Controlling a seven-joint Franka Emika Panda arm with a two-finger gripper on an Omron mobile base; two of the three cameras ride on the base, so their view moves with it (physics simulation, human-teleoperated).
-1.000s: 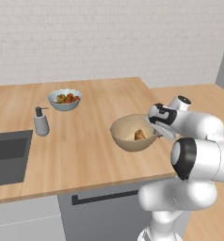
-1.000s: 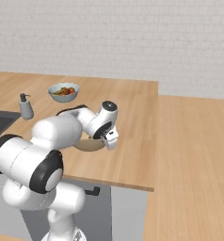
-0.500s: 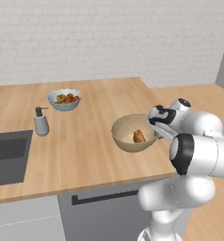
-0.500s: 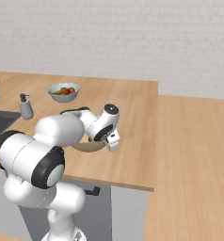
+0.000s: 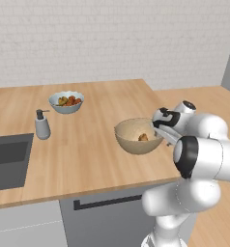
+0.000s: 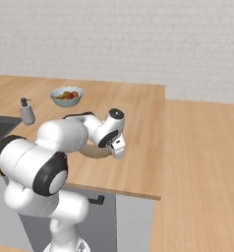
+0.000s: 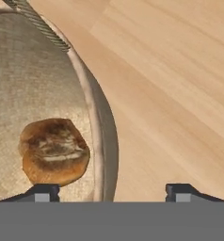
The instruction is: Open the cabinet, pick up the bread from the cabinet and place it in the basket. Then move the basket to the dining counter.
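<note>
Bench (image 5: 88, 149): light wood planks, dark sink (image 5: 8, 159) at left
Wall (image 5: 112, 38): white brick
Basket (image 5: 136, 136): on bench, bread (image 7: 54, 151) inside
Tool (image 7: 111, 190): tips apart, straddling the basket rim

basket (image 6: 93, 150) mostly behind arm, sink (image 5: 8, 159) cut by edge

Open wood of the dining counter (image 5: 88, 159) is being left free around the basket (image 5: 131, 141). Farther left, passage is being narrowed by the soap dispenser (image 5: 41, 125) and fruit bowl (image 5: 66, 102).
</note>
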